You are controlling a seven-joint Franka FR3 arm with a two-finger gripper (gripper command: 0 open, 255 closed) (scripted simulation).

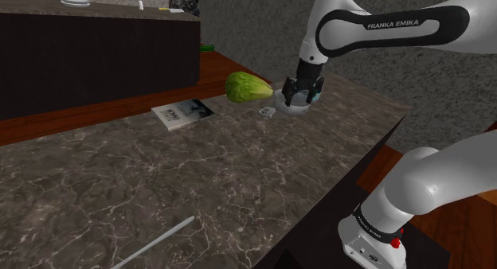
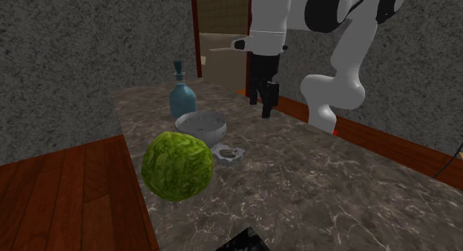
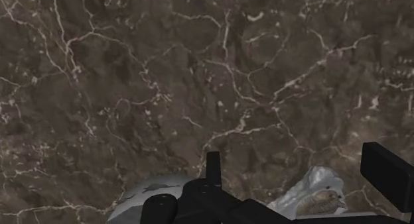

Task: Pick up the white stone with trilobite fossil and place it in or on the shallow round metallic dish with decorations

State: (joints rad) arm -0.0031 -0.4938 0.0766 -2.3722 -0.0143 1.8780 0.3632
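Viewing from the shoulder: dark marble bench [image 1: 199, 188], veined white; leafy green cabbage [image 1: 247, 86]; end effector [image 1: 301, 100] poised over a pale round dish [image 1: 288, 110], with a small white stone [image 1: 266, 111] just beside that dish.

Second exterior view: adds a teal bottle [image 2: 182, 99] behind the shallow grey dish [image 2: 201, 125]; stone [image 2: 228, 153] flat on the bench, near the cabbage [image 2: 178, 166].

Wrist view: shows end effector [image 3: 298, 164] spread, pinching nothing; rough stone [image 3: 315, 196] with ribbed oval fossil under the hand, untouched.

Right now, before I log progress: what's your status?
Fingers open, above counter. Fossil stone on counter beside dish, unheld. Cabbage close by stone.
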